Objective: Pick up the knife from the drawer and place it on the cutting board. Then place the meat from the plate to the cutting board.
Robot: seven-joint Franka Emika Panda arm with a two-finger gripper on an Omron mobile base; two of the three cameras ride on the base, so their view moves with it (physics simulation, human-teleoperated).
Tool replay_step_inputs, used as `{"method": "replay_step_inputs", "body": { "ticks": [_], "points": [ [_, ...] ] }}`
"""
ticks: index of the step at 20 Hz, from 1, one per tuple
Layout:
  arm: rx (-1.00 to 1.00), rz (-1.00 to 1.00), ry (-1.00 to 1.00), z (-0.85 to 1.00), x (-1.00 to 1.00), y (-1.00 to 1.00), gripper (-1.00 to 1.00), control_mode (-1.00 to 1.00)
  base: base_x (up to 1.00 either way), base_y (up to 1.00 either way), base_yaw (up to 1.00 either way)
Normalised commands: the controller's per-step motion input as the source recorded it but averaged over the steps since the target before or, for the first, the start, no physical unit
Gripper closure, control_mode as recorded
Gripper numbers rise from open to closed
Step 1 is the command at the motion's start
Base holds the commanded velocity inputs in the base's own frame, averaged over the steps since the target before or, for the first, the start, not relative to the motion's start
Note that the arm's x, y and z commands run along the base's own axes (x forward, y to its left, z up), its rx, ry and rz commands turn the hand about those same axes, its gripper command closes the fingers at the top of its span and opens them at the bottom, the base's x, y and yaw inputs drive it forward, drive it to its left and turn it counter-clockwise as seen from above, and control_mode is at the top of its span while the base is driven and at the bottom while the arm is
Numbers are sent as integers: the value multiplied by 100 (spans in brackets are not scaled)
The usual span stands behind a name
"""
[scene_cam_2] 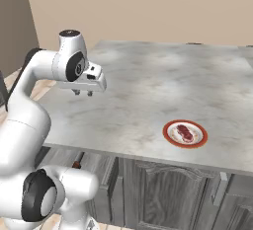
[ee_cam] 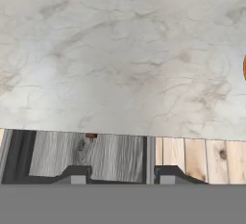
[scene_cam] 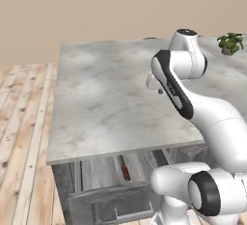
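The drawer (scene_cam: pixel 101 171) stands pulled out under the counter's front edge. The knife (scene_cam: pixel 124 171) lies inside it, reddish-brown handle showing, partly hidden under the counter lip. In the hand view only the handle's end (ee_cam: pixel 91 135) peeks out at the edge, above the drawer floor (ee_cam: pixel 96 155). My gripper (scene_cam_2: pixel 83 94) hovers above the marble counter near that edge, open, with nothing between its fingertips (ee_cam: pixel 77 175). The meat (scene_cam_2: pixel 185 132) rests on the red-rimmed plate (scene_cam_2: pixel 197 139), well to the right of the gripper. The cutting board is out of view.
The marble counter (scene_cam: pixel 106 103) spreads wide and bare around the hand. A potted plant (scene_cam: pixel 230 43) stands at the far right back. Wooden floor (scene_cam: pixel 24 137) runs to the left of the cabinet. Closed cabinet doors (scene_cam_2: pixel 163 189) sit below the plate.
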Motion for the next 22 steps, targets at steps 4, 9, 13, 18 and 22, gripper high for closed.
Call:
{"method": "replay_step_inputs", "body": {
  "ticks": [4, 9, 13, 18, 22],
  "points": [
    [1, 0, -5, 0, -32, 0, -100, -100, 0, 0, 0],
    [0, -1, -6, 0, -49, 7, -100, -100, 0, 0, 0],
    [0, -2, -7, 0, -58, 0, -100, -100, 0, 0, 0],
    [0, -1, 0, 0, -49, 0, -100, -100, 0, 0, 0],
    [0, 0, 0, 0, -40, 0, -100, -100, 0, 0, 0]
  ]
}}
